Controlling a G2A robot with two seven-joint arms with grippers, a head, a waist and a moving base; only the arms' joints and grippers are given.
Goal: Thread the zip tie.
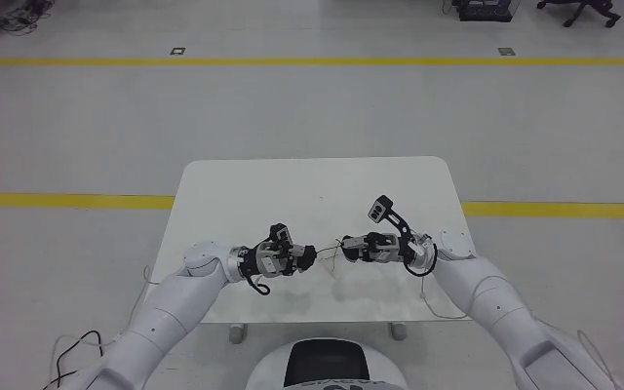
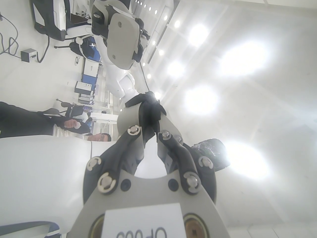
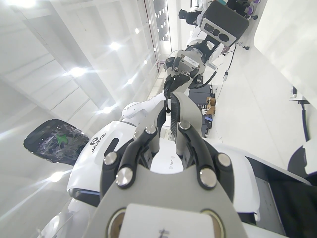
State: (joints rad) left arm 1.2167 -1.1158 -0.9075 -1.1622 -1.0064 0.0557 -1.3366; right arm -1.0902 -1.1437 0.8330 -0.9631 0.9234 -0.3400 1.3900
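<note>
Overhead, both arms met above the near half of the white, round-cornered tabletop (image 1: pixel 292 185), their tips pointing at each other and just apart. Between them ran the thin dark plastic zip tie (image 1: pixel 326 249), held in the air over the tabletop and not touching it.

The left pincer (image 1: pixel 307 255) was closed. In its own wrist view the two fingers (image 2: pixel 171 126) came together at the tips on a narrow dark strip, with the other arm's dark tip just beyond. The right pincer (image 1: pixel 344 248) was drawn almost shut, with a narrow slit left between its ribbed black pads (image 3: pixel 174 111). From above, the tie's other end reached into that slit, though the strap was too thin to make out in the right wrist view. In that view the left pincer sat directly ahead of the right one, nearly touching it.

Each pincer carried writing on its grey palm plate. A small white paper label (image 2: pixel 142 220) with dark print lay on the left one, cut off at the picture's edge, and a like label (image 3: pixel 168 220) lay on the right one. From across, the left pincer's label showed as a small white tag with a short dark code.

A black wrist camera (image 1: pixel 380 208) stood up from the right arm. Two yellow floor lines (image 1: pixel 312 61) crossed the grey floor, one beyond the tabletop and one running behind it.
</note>
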